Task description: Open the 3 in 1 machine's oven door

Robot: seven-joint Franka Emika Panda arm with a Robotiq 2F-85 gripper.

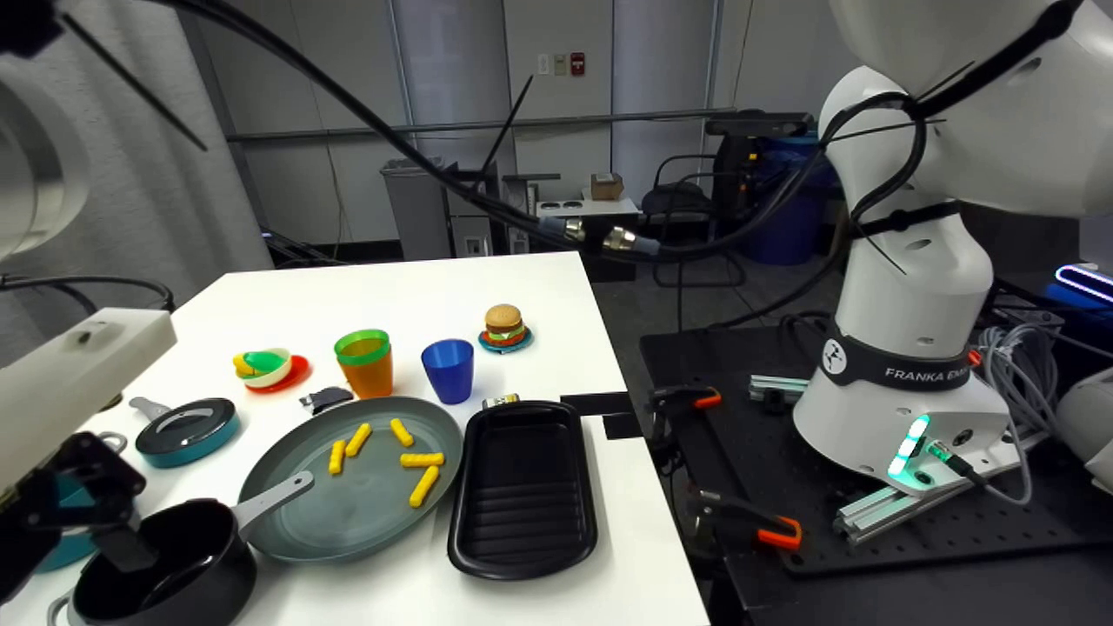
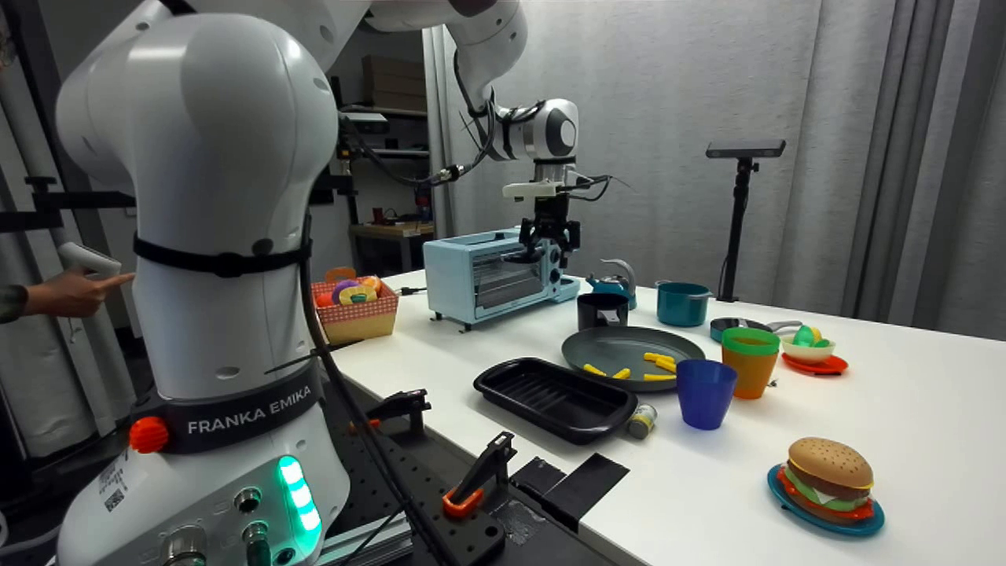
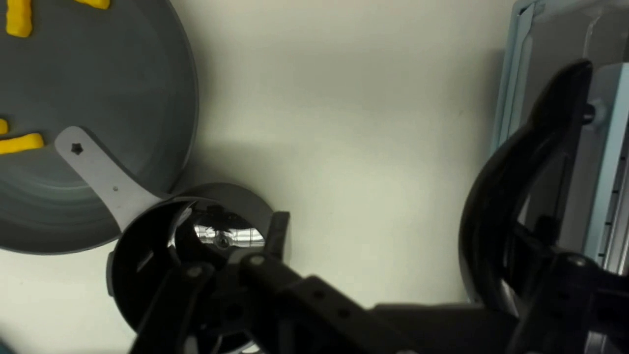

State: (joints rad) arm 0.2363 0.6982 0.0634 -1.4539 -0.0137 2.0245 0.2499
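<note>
The 3 in 1 machine is a light blue toaster oven [image 2: 449, 279] at the far side of the table in an exterior view. Its glass door [image 2: 503, 284] looks upright and shut. The door's curved black handle [image 3: 484, 211] is at the right in the wrist view. My gripper [image 3: 414, 223] is wide open at the oven's front, also in an exterior view [image 2: 552, 242]. Its right finger appears behind the handle, on the door side; its left finger is out in front. The handle lies between the fingers, close to the right one. I cannot tell whether they touch.
A black pot [image 3: 226, 194] stands below the left finger, its grey handle over a large grey pan [image 3: 98, 64] with yellow sticks. A black tray [image 2: 554, 397], teal kettle [image 2: 609, 289] and teal pot [image 2: 682, 305] are nearby. A food basket [image 2: 357, 318] stands beside the oven.
</note>
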